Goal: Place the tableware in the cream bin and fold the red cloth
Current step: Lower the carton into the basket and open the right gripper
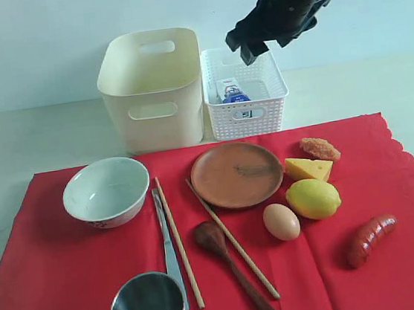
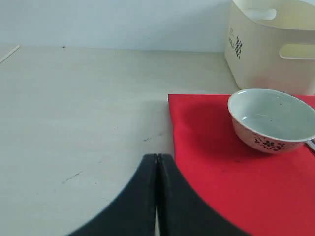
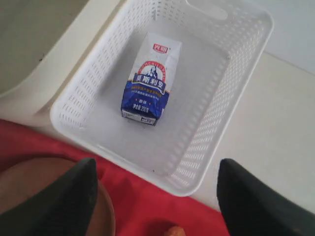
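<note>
- Left gripper (image 2: 157, 157): jaws pressed together, holding nothing, above the bare table just beside the cloth's (image 1: 55, 269) corner.
- The cloth lies spread flat, unfolded, under everything but the two containers.
- Bowl (image 1: 106, 190): upright on the cloth's left part, empty.
- Cup (image 1: 148, 309): upright at the cloth's near edge, touching the knife (image 1: 168, 249).
- One chopstick (image 1: 179, 240) lies just beside the knife. The other (image 1: 233, 238) slants across by the plate's rim.
- Bin (image 1: 153, 90): on the table behind the cloth, empty as far as can be seen.
- Spoon (image 1: 235, 271): between the two chopsticks, bowl end towards the plate.
- Plate (image 1: 237, 174): mid-cloth, bare.
- Basket (image 1: 245, 91): touching the bin's right side, with a milk carton (image 3: 146, 78) lying in it.
- Right gripper (image 3: 156, 196): jaws wide apart, holding nothing, above the basket.
- Egg (image 1: 281, 221), lemon (image 1: 313, 198), cheese (image 1: 308, 168) and sausage (image 1: 371, 239): on the cloth right of the plate.
</note>
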Robot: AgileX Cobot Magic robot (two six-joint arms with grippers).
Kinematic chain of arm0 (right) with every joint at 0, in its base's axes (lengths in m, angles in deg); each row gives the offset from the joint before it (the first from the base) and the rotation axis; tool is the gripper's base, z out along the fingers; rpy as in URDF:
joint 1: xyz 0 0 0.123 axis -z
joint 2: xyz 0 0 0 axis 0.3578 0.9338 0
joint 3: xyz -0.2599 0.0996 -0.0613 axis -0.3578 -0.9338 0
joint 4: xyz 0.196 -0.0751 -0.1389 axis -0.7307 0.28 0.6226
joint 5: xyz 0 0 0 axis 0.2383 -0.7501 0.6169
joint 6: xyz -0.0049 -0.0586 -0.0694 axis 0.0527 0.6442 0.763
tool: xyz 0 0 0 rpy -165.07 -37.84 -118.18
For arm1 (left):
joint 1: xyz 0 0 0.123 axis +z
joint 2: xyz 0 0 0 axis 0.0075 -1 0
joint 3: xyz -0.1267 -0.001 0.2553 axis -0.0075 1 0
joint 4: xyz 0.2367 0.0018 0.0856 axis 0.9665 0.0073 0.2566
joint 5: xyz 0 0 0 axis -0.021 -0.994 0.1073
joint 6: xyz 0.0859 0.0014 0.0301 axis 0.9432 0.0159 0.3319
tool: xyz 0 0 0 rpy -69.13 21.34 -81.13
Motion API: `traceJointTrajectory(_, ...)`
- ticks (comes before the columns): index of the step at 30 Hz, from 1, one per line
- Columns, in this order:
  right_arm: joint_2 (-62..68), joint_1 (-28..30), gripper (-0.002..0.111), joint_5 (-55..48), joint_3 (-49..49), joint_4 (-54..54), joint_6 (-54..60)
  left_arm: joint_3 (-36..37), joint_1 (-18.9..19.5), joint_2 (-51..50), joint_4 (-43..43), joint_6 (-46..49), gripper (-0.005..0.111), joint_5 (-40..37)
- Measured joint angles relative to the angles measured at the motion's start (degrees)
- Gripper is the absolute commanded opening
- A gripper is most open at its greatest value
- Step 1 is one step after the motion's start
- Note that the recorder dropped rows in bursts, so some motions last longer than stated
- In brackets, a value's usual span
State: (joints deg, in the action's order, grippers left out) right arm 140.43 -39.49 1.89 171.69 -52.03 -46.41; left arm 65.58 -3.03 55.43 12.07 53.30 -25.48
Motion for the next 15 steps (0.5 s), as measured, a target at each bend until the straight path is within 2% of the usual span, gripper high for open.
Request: traceJointTrajectory(15, -5.9, 0.0, 0.064, -13.1, 0.0, 0.0, -0.5, 0.0, 0.0, 0.0, 0.0, 0.0, 0.000, 0.0)
